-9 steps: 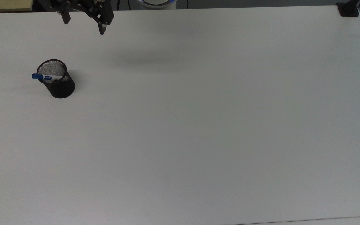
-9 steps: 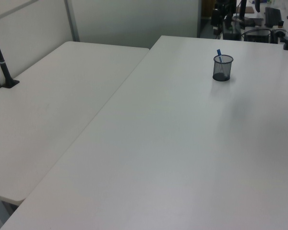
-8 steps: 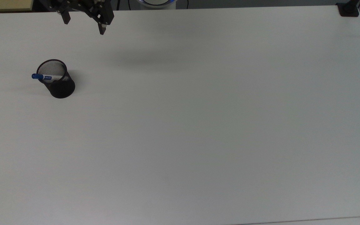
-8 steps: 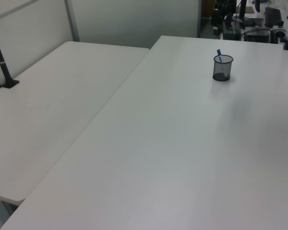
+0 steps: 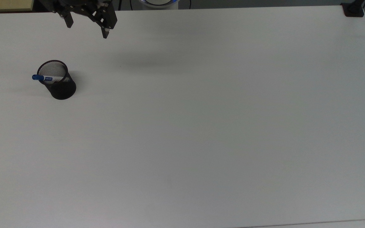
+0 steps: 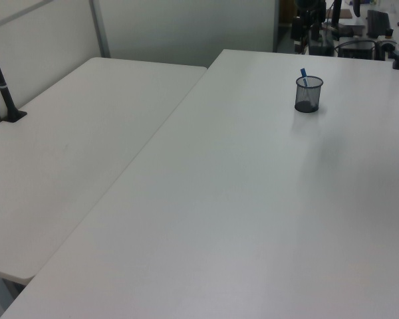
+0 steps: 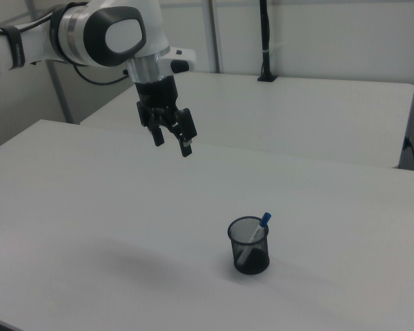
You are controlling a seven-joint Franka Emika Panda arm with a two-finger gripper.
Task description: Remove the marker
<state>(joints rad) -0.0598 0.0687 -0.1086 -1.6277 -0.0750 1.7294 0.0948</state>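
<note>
1. The marker (image 5: 44, 78) stands inside a black mesh cup (image 5: 59, 85), leaning on the rim so that its blue cap pokes out past the cup's edge toward the top view's left; in the right view the marker (image 7: 257, 234) tilts up and to the right view's right out of the cup (image 7: 249, 247).
2. The cup sits on a white table (image 5: 201, 126), in the top view's left part, set in from the table's left and far edges, with bare tabletop all round it.
3. The gripper (image 5: 87, 31) hangs near the table's far edge in the top view, well apart from the cup and toward the top view's right of it — its two dark fingers are spread wide, with nothing between them.
4. In the right view the gripper (image 7: 172, 145) is high above the tabletop, fingers pointing down, well apart from the cup and to the right view's left of it.
5. In the left view the cup (image 6: 308, 94) stands near the far end of the table, and a second white table (image 6: 66, 153) butts against the table's long edge on the left view's left.
6. A black post (image 7: 264, 41) rises at the far side of the second table in the right view — far from cup and gripper.
</note>
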